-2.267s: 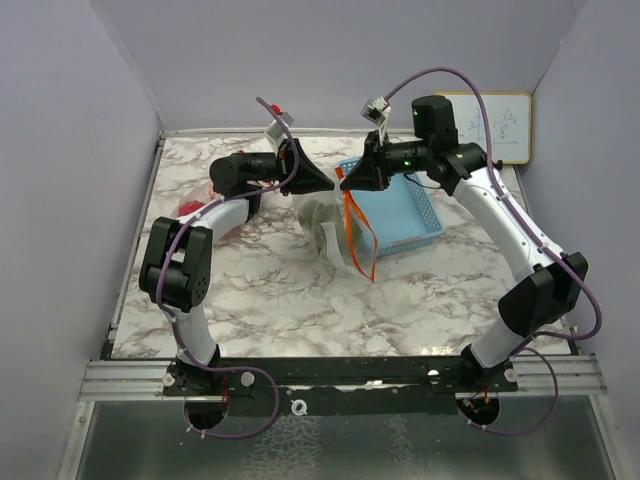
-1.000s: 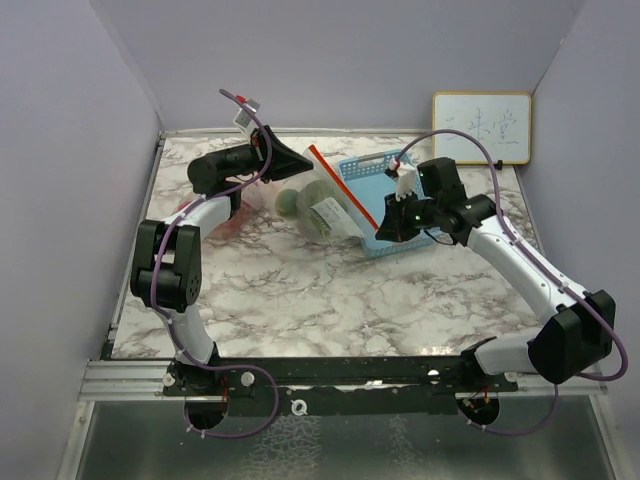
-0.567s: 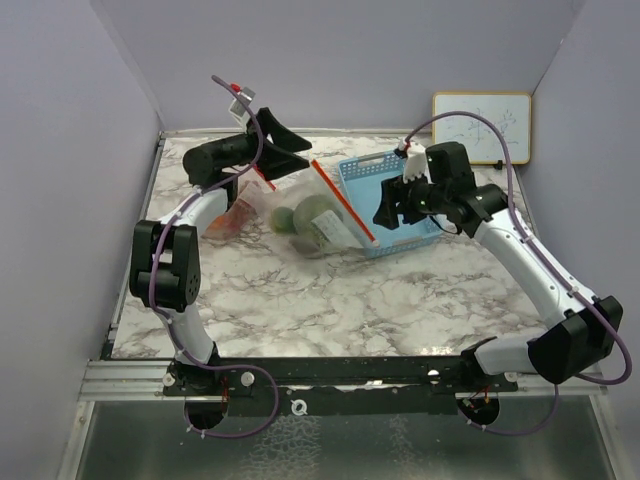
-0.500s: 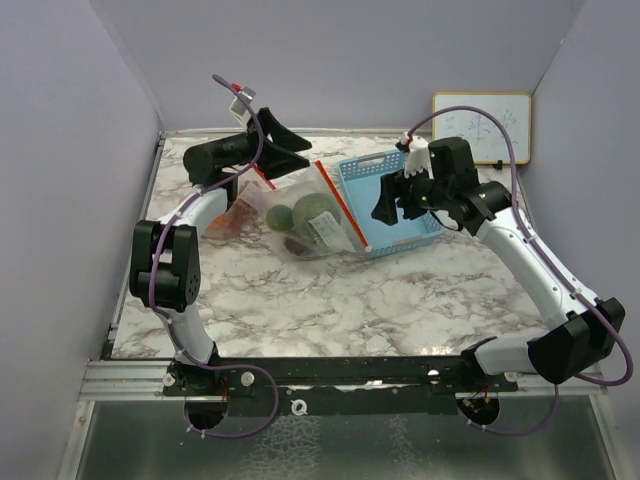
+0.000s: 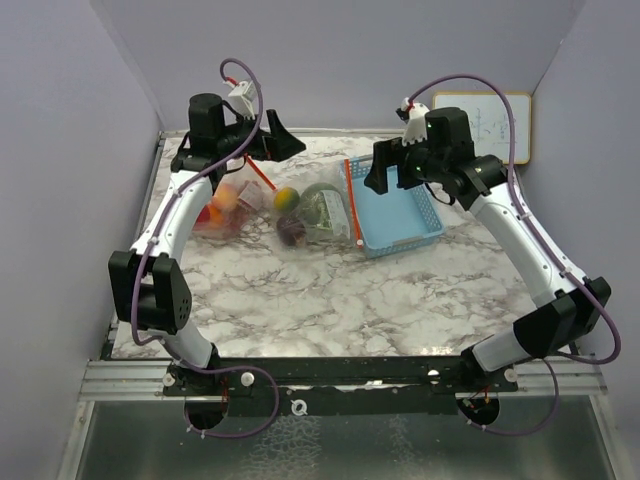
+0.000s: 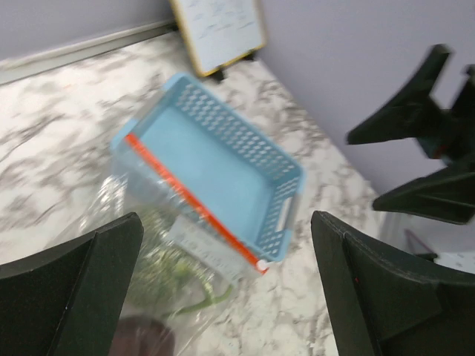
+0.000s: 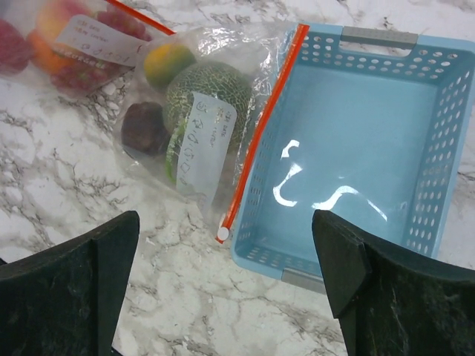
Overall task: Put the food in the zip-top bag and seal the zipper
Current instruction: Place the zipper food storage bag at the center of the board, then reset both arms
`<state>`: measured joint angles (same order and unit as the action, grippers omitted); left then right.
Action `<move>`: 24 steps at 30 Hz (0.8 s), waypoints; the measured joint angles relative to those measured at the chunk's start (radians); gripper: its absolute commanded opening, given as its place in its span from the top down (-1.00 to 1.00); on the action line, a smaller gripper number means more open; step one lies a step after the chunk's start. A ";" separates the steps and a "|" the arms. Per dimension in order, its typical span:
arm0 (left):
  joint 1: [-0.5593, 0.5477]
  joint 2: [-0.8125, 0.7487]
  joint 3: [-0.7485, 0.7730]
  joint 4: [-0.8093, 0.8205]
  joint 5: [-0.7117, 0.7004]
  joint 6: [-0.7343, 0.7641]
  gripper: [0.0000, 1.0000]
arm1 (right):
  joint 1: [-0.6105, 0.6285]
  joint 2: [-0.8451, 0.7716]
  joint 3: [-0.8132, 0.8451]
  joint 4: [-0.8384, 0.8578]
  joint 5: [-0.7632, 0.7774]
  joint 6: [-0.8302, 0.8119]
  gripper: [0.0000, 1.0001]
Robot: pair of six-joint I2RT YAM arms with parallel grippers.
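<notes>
A: Jaws, how do they stand?
B: Left gripper [image 5: 285, 140] and right gripper [image 5: 375, 168] are both spread wide, holding nothing, above the table [image 7: 89, 185].
A: Food?
B: Melon [image 7: 211, 93], yellow-green fruit [image 7: 167, 63] and dark fruit [image 7: 145, 126] lie inside the bag [image 7: 204, 144], centre-left of the right wrist view. Its zipper [image 7: 256, 148] lies against the basket [image 7: 378, 37]. Second bag [image 7: 89, 41], upper left, holds red pieces [image 7: 82, 74].

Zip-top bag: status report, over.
Left gripper open, right gripper open, both empty. Bag flat on table, melon and two fruits inside. Zipper edge lies along blue basket.
</notes>
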<state>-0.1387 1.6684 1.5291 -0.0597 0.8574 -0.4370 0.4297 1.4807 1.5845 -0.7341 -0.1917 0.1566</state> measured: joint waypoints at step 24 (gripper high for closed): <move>-0.009 -0.182 -0.130 -0.316 -0.862 0.052 -0.98 | 0.000 0.073 0.070 0.006 0.031 0.024 -1.00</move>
